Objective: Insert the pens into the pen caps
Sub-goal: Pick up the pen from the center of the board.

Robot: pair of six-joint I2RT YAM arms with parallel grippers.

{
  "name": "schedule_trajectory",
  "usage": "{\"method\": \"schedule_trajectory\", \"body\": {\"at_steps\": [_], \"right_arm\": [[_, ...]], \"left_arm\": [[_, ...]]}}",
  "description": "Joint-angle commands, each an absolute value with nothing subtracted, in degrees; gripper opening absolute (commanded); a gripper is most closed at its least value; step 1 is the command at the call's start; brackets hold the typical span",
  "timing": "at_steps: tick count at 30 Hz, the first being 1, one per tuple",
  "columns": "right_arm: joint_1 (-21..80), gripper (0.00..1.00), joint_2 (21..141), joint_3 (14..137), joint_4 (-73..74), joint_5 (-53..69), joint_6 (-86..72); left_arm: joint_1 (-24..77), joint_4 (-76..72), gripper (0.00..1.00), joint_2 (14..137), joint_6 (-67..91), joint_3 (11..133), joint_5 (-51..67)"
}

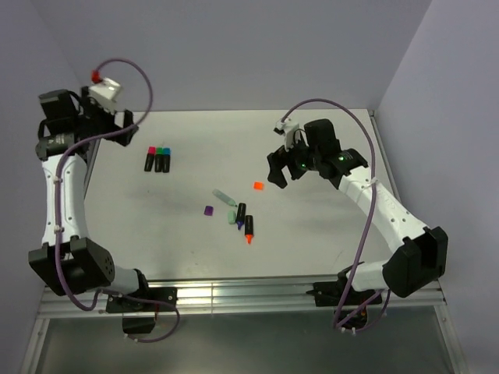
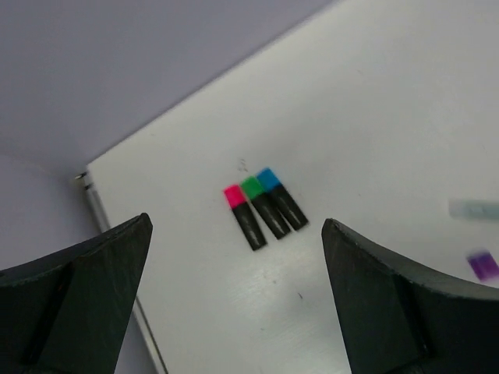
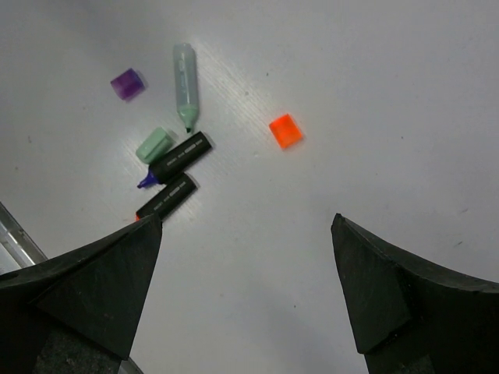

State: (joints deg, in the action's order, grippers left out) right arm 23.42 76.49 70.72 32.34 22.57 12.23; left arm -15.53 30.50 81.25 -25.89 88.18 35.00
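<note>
Top external view: the left arm (image 1: 62, 195) rises from its base along the table's (image 1: 327, 249) left edge and bends inward at the far-left corner. The left gripper (image 2: 236, 226) is up there, well left of the orange cap (image 1: 258, 185) and farther back. The right arm (image 1: 382, 210) reaches from its base up and leftward, and the right gripper (image 3: 246, 220) hovers just right of the orange cap.

Small white print runs along the black barrels in the right wrist view, but it is too small to read.

Both grippers stand wide open, holding and touching nothing.

Well left of the orange cap and a little farther back, three capped pens lie side by side, touching: the pink-capped pen (image 2: 243, 214), the green-capped pen (image 2: 263, 204) and the blue-capped pen (image 2: 281, 196).

Left of the orange cap and nearer the bases lies a loose cluster:
- the pale green pen (image 3: 185, 84)
- the pale green cap (image 3: 153, 145), just beside the purple-tipped pen (image 3: 181, 157)
- the orange-tipped pen (image 1: 249, 228), nearest the bases, uncapped

The purple cap (image 3: 127, 83) sits alone, farthest left of that cluster.
</note>
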Motion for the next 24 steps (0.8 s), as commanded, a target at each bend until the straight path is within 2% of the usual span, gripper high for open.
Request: {"method": "schedule_trajectory", "body": {"at_steps": [1, 5, 10, 12, 18, 24], "right_arm": [[22.9, 0.97, 76.5, 69.3, 33.4, 21.6, 13.3], [17.2, 0.97, 75.9, 68.6, 33.7, 26.1, 11.1], [12.6, 0.98, 73.6, 67.2, 34.3, 27.4, 10.5], [11.4, 0.98, 72.1, 66.4, 34.4, 27.3, 10.4], [6.0, 0.99, 70.6, 65.8, 35.0, 30.0, 9.7], [0.7, 0.99, 70.5, 64.7, 35.9, 32.2, 11.0]], "left_arm": [[-5.8, 44.6, 0.97, 80.7, -46.2, 83.4, 37.9], [7.8, 52.2, 0.92, 84.9, -59.0, 80.6, 31.0], [20.4, 49.1, 0.93, 94.3, -61.1, 80.7, 25.5], [24.7, 48.3, 0.89, 98.8, -63.3, 81.6, 22.9], [32.1, 48.5, 0.72, 108.8, -68.5, 86.7, 17.2], [34.3, 48.0, 0.67, 113.8, -71.9, 89.5, 16.1]]}}
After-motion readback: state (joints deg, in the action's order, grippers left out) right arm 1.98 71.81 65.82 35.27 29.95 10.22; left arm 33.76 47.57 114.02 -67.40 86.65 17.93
